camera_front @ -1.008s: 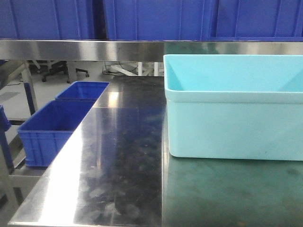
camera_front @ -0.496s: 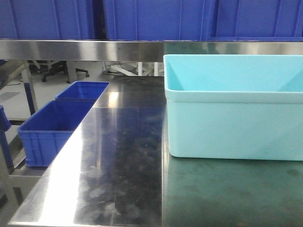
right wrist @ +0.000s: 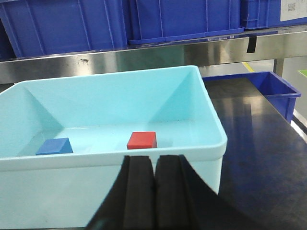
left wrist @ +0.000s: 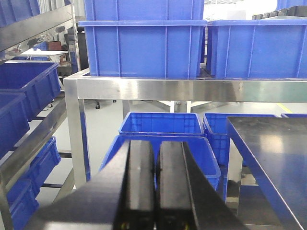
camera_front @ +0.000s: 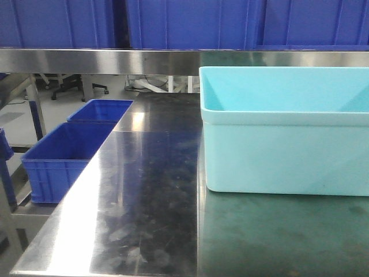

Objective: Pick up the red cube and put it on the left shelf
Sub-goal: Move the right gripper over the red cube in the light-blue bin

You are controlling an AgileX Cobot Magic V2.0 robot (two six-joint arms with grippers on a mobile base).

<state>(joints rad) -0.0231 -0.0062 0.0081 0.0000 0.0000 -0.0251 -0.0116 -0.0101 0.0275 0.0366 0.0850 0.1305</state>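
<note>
Closest to me, the right pincer (right wrist: 154,167) has its two black fingers pressed together with nothing between them, hanging just short of the near wall of the pale cyan tub (right wrist: 48,191) that stands on the steel worktop (right wrist: 259,158). Over that wall, down on the tub floor, lies the red cube (right wrist: 142,140). It is ahead of the pincer, a touch to the left of its line and below the rim, clear of every wall. A blue cube (right wrist: 54,146) sits well apart from it, further left on the same floor. To my eye the red one is a small, stiff block, probably light, with flat smooth faces and sharp edges. I would open the fingers, come down over the rim from above and close on two opposite side faces, squarely, since a slanted grip on smooth faces might let it twist out. Off on the left, the left pincer (left wrist: 157,153) is likewise closed and empty, pointing at open crates low down. Beyond it runs the left shelf (left wrist: 144,89), its steel front rail carrying the big dark-blue crates (left wrist: 144,45), well away from the cube.
</note>
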